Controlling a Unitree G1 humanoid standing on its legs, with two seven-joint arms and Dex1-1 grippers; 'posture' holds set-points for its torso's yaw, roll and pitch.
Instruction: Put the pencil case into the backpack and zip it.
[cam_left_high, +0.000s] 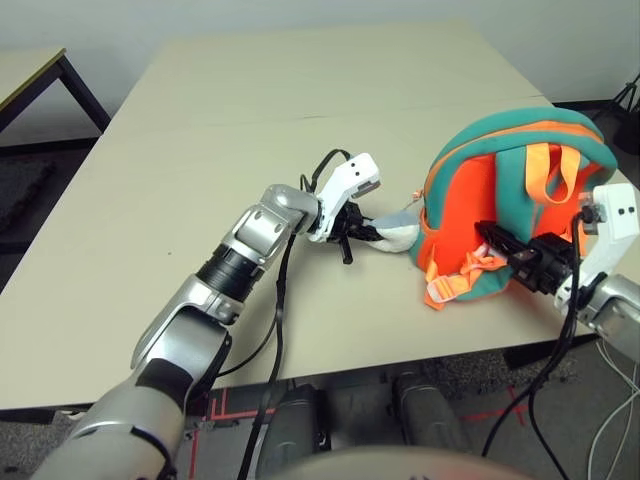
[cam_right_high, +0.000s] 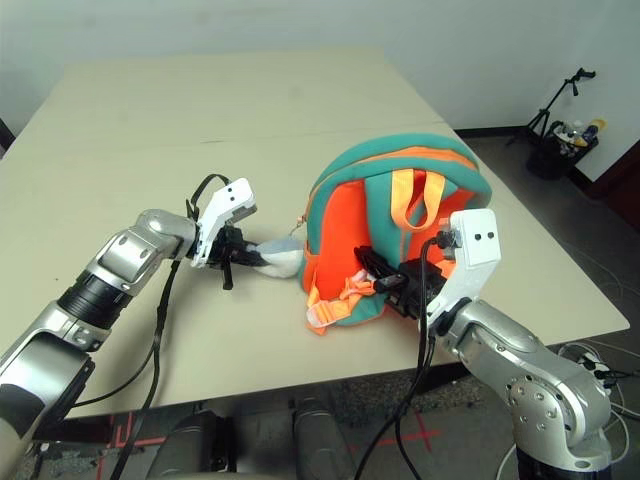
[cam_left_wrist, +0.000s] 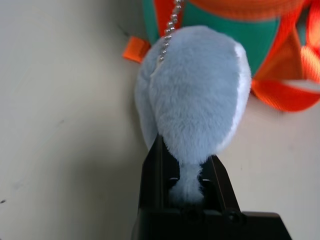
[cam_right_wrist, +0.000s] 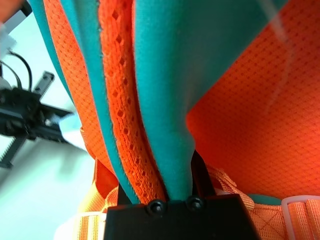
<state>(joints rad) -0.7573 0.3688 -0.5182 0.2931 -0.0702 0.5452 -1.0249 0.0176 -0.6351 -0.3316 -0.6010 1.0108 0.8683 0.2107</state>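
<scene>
Right gripper (cam_right_high: 385, 283) nearest: pinched on teal-and-orange fabric edge of backpack (cam_right_high: 400, 170). Left gripper (cam_left_wrist: 189, 172) clamped on grey-and-white plush toy (cam_left_wrist: 197, 107), chained to backpack's left side. Backpack standing near table's (cam_left_high: 250, 90) right front edge, straps toward me. Pencil case not visible anywhere; perhaps already inside, cannot tell.

Handling, judged: backpack soft, light, floppy; collapses under pull, so hold fabric beside zipper, tension against plush or strap.

Count: one backpack, one plush toy, two grippers, zero pencil cases seen.

Pencil case unseen; backpack (cam_left_high: 510, 200) zipper band visible along top.
</scene>
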